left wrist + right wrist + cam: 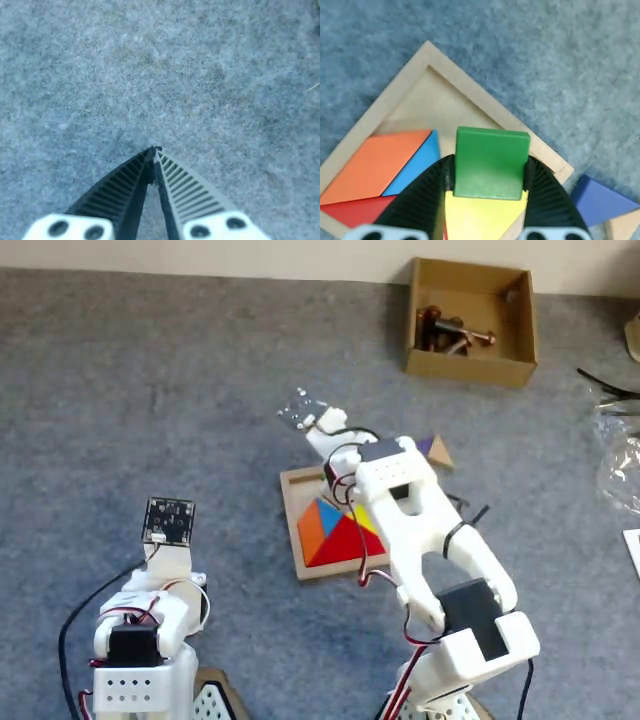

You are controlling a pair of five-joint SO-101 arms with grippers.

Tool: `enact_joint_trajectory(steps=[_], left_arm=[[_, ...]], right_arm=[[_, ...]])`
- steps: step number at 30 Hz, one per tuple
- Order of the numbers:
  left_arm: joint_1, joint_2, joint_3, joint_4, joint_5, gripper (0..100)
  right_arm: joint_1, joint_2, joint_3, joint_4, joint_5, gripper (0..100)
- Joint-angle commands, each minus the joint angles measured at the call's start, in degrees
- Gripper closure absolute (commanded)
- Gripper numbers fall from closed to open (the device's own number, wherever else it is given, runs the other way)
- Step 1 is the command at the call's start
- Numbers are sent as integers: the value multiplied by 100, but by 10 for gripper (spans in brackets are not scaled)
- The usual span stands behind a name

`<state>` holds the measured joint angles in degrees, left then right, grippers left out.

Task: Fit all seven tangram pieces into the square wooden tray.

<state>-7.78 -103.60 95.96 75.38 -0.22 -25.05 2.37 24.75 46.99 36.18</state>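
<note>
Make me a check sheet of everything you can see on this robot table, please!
Surface: a grey fuzzy mat covers the table.
Job's things: the wooden tray holds an orange piece, a blue piece, a red piece and a yellow piece. The green square is held above the tray. A blue triangle lies just outside the tray.
Clutter: a cardboard box with small brown things in it; clear plastic at the mat's edge.
Grippers: the left gripper is shut and empty over bare mat. The right gripper is shut on the green square.
Cables: red and black wires on the arms; black cords near the plastic.
Surroundings: a pale strip beyond the mat.
</note>
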Motion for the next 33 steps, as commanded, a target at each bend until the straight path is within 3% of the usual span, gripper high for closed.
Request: enact_joint_trajectory(steps=[1, 9, 33], left_arm=[[-75, -75, 127, 26, 26, 993], [-75, -75, 127, 26, 26, 993], [-75, -75, 127, 26, 26, 993]], right_arm=[[-84, -347, 136, -180, 18, 887], [-145, -347, 760, -699, 18, 883], [-374, -391, 840, -673, 18, 821]])
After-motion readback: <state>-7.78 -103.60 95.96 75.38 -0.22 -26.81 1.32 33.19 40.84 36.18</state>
